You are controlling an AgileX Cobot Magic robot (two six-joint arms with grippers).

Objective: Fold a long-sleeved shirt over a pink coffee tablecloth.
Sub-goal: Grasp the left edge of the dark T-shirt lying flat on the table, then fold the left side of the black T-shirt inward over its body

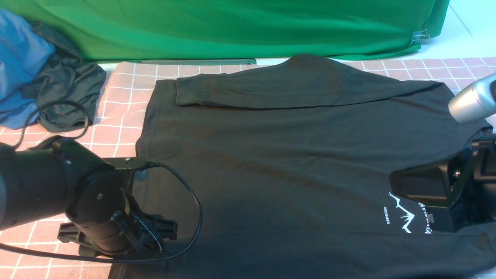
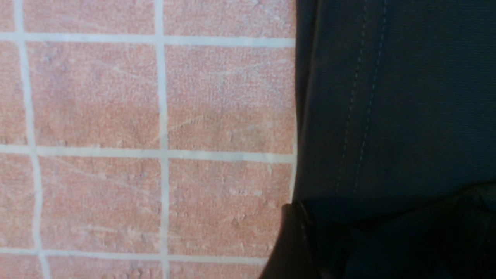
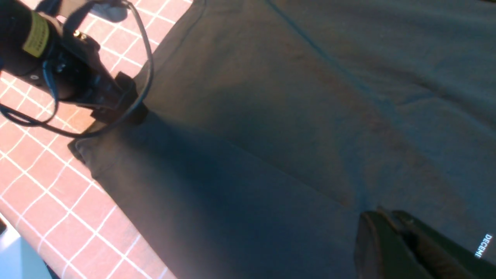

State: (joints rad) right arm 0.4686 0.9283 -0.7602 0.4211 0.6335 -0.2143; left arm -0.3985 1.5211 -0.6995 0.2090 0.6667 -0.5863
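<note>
The black long-sleeved shirt [image 1: 290,155] lies flat and sideways on the pink coffee tablecloth [image 1: 124,97], its white mountain print [image 1: 405,217] at the right. The far sleeve [image 1: 271,95] is folded across the body. A second layer runs along the near edge. My left gripper [image 1: 155,232] sits low at the shirt's hem corner [image 2: 348,116], jaws open, with dark fabric lying between them; one finger [image 2: 286,240] shows at the cloth's edge. My right gripper [image 3: 381,213] is shut with nothing in it, just above the chest beside the print.
A green cloth [image 1: 232,27] hangs along the back. A blue garment [image 1: 19,58] and a dark grey garment [image 1: 66,89] are heaped at the far left. The left arm's cable [image 1: 193,209] loops over the shirt. The table's edge [image 3: 11,248] is near.
</note>
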